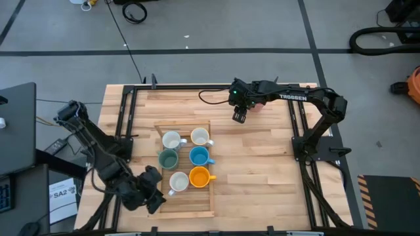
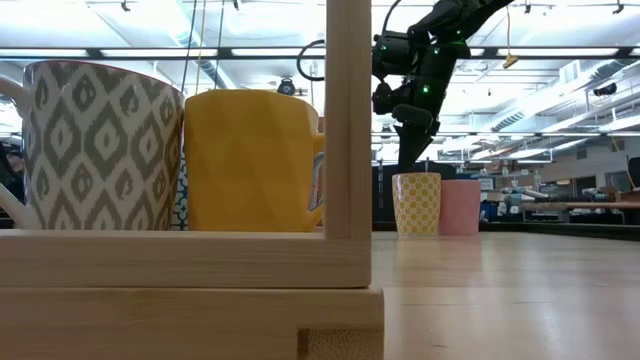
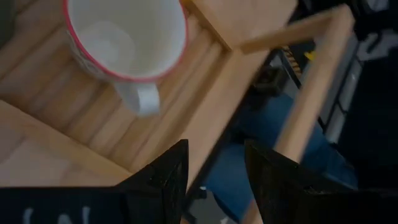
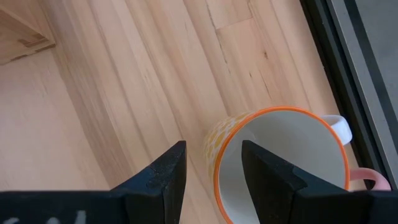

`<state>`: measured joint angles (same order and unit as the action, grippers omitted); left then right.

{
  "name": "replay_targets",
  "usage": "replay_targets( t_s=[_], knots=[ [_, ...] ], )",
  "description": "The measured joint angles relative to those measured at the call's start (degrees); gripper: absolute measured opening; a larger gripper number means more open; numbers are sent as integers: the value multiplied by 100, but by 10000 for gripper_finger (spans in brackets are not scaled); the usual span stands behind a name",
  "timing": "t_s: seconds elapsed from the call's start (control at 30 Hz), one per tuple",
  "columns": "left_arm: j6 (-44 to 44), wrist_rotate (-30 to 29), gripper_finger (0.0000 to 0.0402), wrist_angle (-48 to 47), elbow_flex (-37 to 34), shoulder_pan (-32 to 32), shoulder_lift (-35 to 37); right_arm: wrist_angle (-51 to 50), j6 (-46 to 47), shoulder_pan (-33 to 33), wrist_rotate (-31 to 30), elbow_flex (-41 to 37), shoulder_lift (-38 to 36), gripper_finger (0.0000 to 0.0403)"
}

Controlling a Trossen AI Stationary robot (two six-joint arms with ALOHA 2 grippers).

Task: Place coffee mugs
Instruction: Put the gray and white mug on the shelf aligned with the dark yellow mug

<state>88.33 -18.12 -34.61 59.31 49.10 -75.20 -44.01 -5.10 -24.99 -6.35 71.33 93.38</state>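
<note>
At the near left of the bench, the left gripper is moving just off the near-left corner of the wooden tray. Its jaws stand spread and hold nothing. In its wrist view the patterned white mug sits just ahead, inside the tray, handle turned toward the gripper.

Six mugs already stand in the tray in two columns: the patterned white mug and the orange mug nearest, the teal-green mug and blue mug in the middle, and two white mugs at the far end.

Far back, the right gripper hovers above the far edge of the bench, jaws spread and empty. The low view shows a yellow-patterned mug and a pink mug side by side below it. The right wrist view looks down into the yellow-patterned mug, orange-rimmed, with its near wall lying under the gap between the fingers.

The step in hand looks like picking up this mug. To do it well, the gripper should descend straight so one finger goes inside the rim and one outside, away from the handle. It should avoid nudging the pink mug beside it, close firmly on the wall, lift clear, and only then carry it toward the tray.
</note>
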Motion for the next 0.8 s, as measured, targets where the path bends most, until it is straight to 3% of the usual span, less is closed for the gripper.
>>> replay_targets(
  t_s=[0.53, 0.8],
  knots=[
    [2, -1, 162, -423, 0, -334, -316, 4, 0, 0, 2, 0, 0, 160],
    [-28, 334, 162, -401, 0, -323, -810, 35, 0, 0, 0, 0, -2, 160]
  ],
)
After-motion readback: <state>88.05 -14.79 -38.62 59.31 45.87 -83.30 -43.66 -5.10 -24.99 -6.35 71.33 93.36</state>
